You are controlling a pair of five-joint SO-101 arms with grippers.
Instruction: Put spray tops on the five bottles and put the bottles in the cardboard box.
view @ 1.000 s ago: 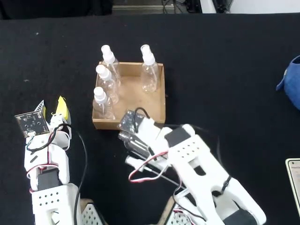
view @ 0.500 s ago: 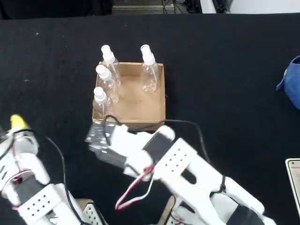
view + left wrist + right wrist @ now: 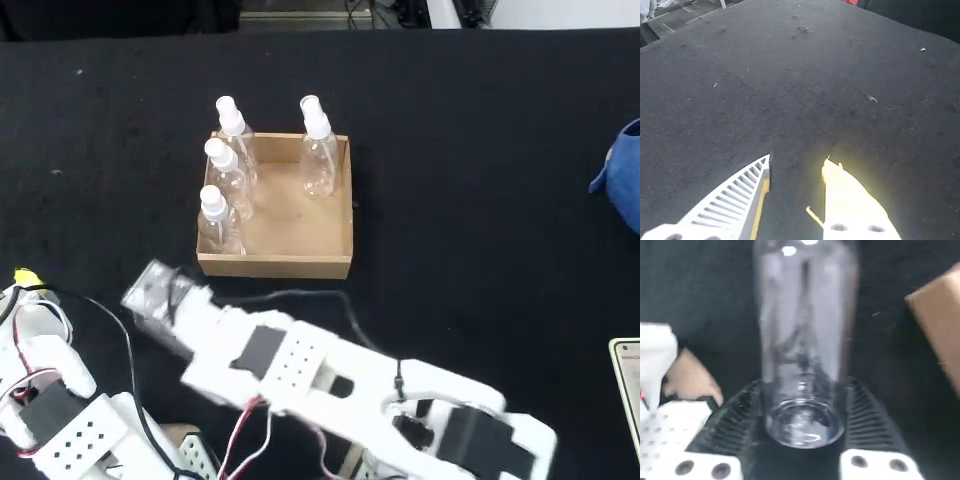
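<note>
Bright, even light from above falls on the black table (image 3: 480,150), which swallows it and shows only faint shadows, while the white right arm (image 3: 300,365) glares. Highlights glint on the bottle (image 3: 802,340), and the yellow fingertip (image 3: 847,195) of the left gripper (image 3: 797,160) is washed out.

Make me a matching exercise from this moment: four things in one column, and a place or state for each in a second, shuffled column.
Things:
1. left gripper
2. right gripper
3. cardboard box
4. blue object

Places or states:
A. holds four bottles with spray tops, all upright
B. shut on a clear bottle
C. at the far right edge of the high view
D. over the bare black table

Pairs: 1-D, 2-B, 3-A, 4-C
</note>
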